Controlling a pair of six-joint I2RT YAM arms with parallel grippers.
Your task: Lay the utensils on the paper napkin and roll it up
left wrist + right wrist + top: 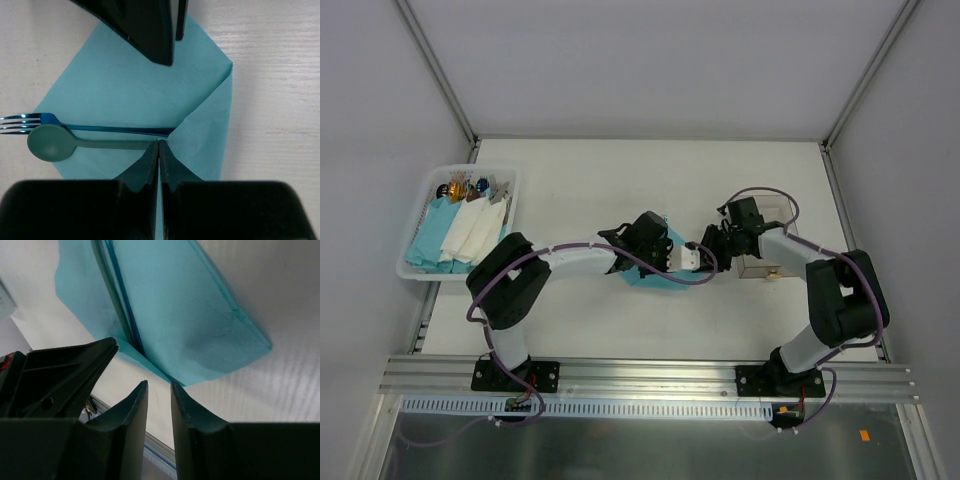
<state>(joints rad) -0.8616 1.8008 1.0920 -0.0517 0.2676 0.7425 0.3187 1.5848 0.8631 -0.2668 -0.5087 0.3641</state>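
Note:
The teal paper napkin (135, 85) lies flat on the table, one corner folded up over the ends of the utensils' handles. On it lie a blue fork (30, 121) and a grey-green spoon (50, 143), side by side, heads off the napkin's left edge. My left gripper (159, 143) is shut on the folded corner. In the right wrist view the napkin (190, 305) and the handles (117, 305) show close up. My right gripper (159, 385) hovers just off the napkin's edge, jaws a little apart with nothing between them. From above, both grippers meet at the napkin (642, 281).
A white basket (420, 268) with teal and white napkin bundles stands at the table's left. A small pale box (760, 266) sits beside the right arm. The metal rail (650, 378) runs along the near edge.

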